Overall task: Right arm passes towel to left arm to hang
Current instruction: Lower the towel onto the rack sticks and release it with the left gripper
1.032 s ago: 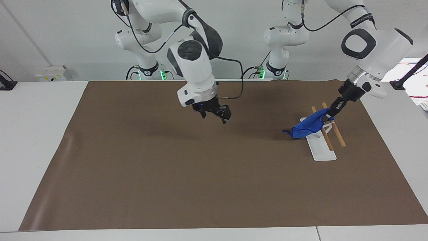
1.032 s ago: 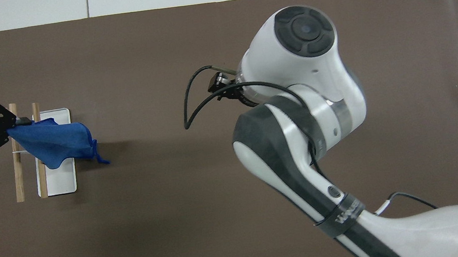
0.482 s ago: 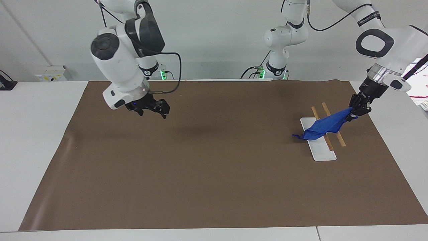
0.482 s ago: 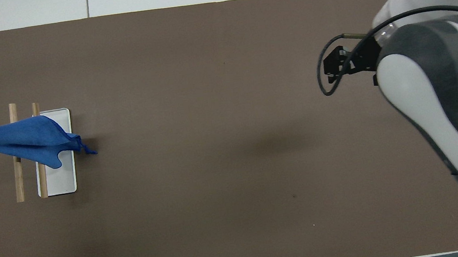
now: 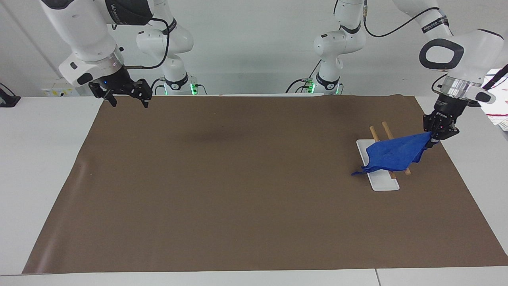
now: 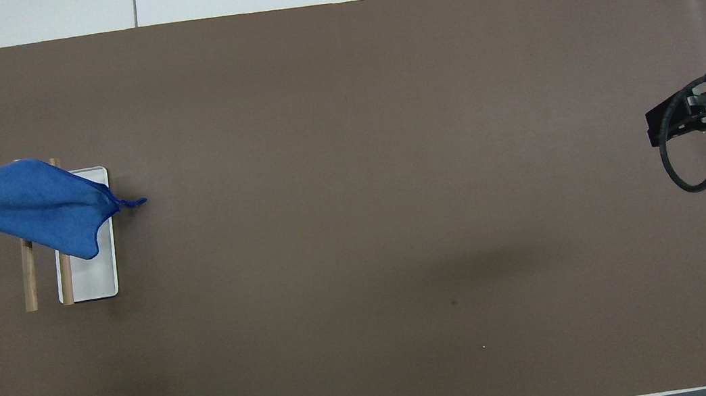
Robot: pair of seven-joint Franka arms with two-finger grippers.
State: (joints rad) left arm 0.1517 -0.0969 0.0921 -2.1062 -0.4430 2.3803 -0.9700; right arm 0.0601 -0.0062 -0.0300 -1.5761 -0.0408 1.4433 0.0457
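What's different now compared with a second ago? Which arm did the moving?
The right pincer swung away from the middle of the mat to its corner at the right arm's end, empty. The left pincer, still clamped on the blue towel, pulled it farther across the two wooden bars, so the cloth now spreads over them. The white rack base stayed put.

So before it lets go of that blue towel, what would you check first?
1. Left gripper clamps a towel corner: ok.
2. Towel drapes across both wooden rails of the rack: ok.
3. Towel hangs evenly on each side: not ok; it is stretched toward the gripper.
4. Loop string free of the rails: ok.
5. White rack base flat on the brown mat: ok.
6. Right gripper waits away from the rack: ok.
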